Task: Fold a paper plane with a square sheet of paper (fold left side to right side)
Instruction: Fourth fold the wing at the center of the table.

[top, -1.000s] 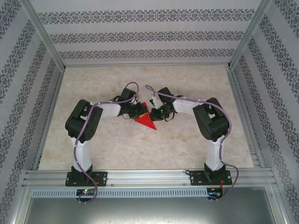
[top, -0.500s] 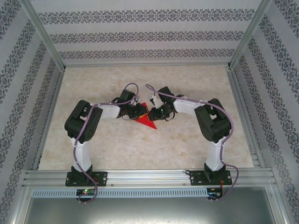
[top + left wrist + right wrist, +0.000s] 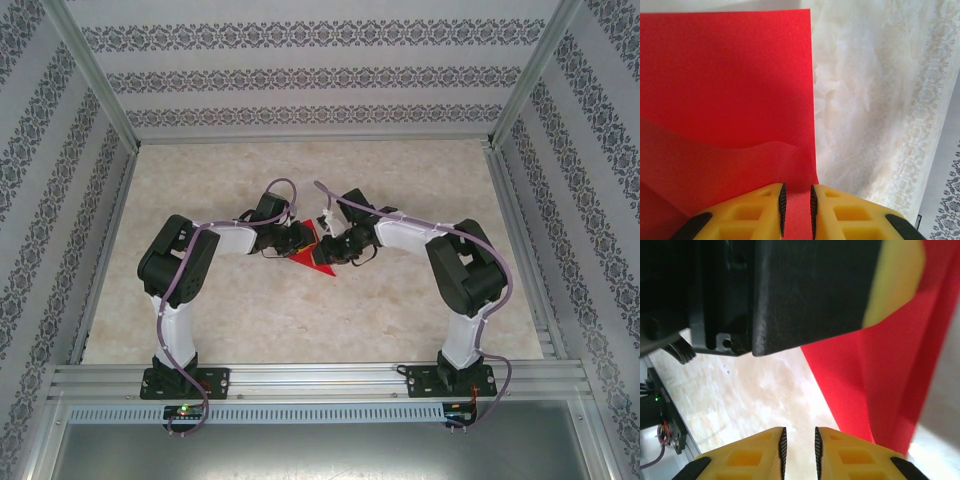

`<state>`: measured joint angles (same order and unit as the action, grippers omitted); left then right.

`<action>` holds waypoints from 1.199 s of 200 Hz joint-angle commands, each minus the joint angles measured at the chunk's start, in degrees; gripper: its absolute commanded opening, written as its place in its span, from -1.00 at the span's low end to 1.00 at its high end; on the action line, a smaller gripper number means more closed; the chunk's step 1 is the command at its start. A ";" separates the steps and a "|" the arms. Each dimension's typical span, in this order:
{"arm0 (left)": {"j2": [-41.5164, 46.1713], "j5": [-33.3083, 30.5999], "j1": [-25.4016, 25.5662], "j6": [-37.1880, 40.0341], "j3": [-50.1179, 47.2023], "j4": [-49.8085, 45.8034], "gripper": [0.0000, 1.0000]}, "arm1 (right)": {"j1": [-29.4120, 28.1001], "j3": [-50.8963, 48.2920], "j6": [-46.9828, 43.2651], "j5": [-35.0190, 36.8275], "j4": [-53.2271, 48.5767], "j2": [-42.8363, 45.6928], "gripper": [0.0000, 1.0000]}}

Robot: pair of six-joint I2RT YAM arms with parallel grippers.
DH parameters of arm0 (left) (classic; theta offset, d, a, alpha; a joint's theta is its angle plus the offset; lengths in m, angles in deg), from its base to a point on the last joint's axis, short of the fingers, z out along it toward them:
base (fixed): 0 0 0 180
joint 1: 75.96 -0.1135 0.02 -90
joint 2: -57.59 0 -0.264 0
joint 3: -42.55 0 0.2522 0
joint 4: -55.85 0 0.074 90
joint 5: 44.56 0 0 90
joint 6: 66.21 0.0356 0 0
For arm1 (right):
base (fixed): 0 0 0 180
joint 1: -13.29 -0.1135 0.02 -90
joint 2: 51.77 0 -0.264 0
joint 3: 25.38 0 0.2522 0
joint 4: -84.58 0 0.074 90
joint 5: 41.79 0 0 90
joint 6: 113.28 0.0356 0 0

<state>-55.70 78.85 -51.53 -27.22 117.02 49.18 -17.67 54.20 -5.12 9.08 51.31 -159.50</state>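
Red paper (image 3: 312, 256) lies at middle of table (image 3: 380, 330), between both grippers. I see left gripper (image 3: 796, 194) slightly apart, paper showing in gap. Right gripper (image 3: 799, 437) slightly apart over bare table, just beside paper.

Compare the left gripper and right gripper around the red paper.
The left gripper shows red paper in its narrow gap; the right gripper shows bare table. The paper spreads ahead of the left gripper but lies off to the right gripper's side. Both are yellow-tipped, jaws slightly apart.
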 commanded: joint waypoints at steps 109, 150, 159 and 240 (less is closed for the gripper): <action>-0.64 -2.52 0.73 0.64 -2.17 -4.85 -0.51 | 1.08 -3.32 0.70 1.45 0.11 -4.33 -0.54; -0.44 -2.73 0.71 0.73 -2.03 -5.08 -0.51 | 1.42 -4.25 0.81 1.43 0.25 -4.60 -0.54; -0.44 -2.73 0.71 0.65 -2.13 -5.11 -0.51 | 1.58 -4.45 0.84 1.51 0.35 -4.35 -0.54; -0.78 -3.04 0.76 0.91 -2.05 -5.36 -0.51 | 2.92 -5.35 0.30 0.82 -1.19 -2.49 -0.54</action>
<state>-55.55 78.26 -51.29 -27.22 116.95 49.12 -15.73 50.70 -4.97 9.28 52.58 -162.38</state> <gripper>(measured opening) 0.244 0.231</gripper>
